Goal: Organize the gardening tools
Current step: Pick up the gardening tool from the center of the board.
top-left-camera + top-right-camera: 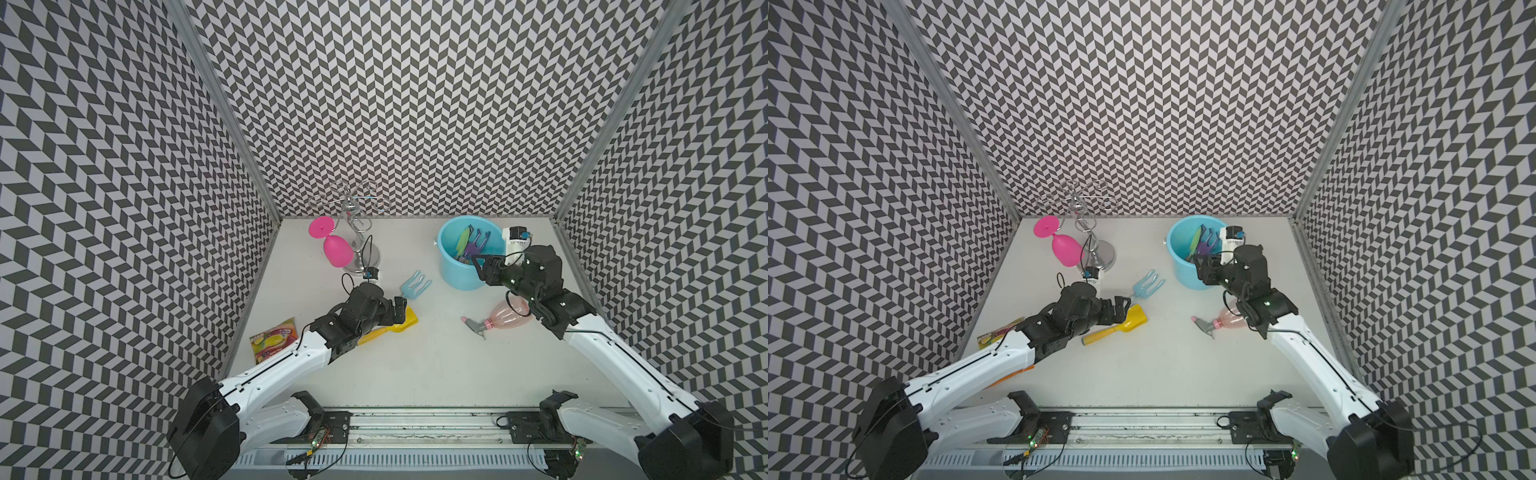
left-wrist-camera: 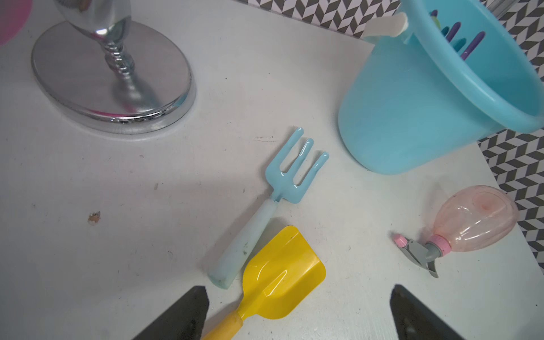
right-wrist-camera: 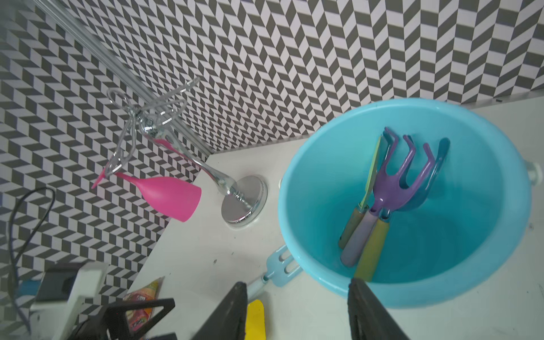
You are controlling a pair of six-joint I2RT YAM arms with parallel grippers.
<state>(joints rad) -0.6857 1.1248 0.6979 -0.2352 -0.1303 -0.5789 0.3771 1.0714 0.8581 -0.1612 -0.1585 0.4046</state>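
Quick read of your setup at that moment. The white desk (image 1: 415, 365) was about half sorted. The blue bucket (image 1: 461, 276) stood upright at the far right. It already had three tools standing in it: a purple rake (image 3: 391, 182), a green trowel (image 3: 372, 170) and a blue rake (image 3: 438, 164).

The chrome rack (image 1: 361, 249) with the pink wine glass (image 1: 334, 249) hanging on it sat at the far left. That's not your job, so I'd leave it.

Your right hand (image 1: 480, 270) hung at the near rim of the bucket, fingers spread and nothing between them. Your left hand (image 1: 400, 311) was low over the yellow scoop (image 2: 282, 276), spread wide and gripping nothing yet.

The pink spray bottle (image 1: 505, 316) lay on its side near the bucket, partly under your right arm. The scoop lay flat near the middle of the desk. The pale blue fork (image 1: 415, 284) was just beyond it, with its handle end right beside the scoop's blade. The orange candy packet (image 1: 274, 338) was off by the left wall.

My guess is you were on the scoop pickup. In the left wrist view the scoop's handle ran close to one finger rather than down the middle. So I'd have centred over it first, then closed, lifted and carried it to the bucket. I'd also have watched the fork, since it was close enough to get nudged. After that, the bottle looked like the right hand's job.
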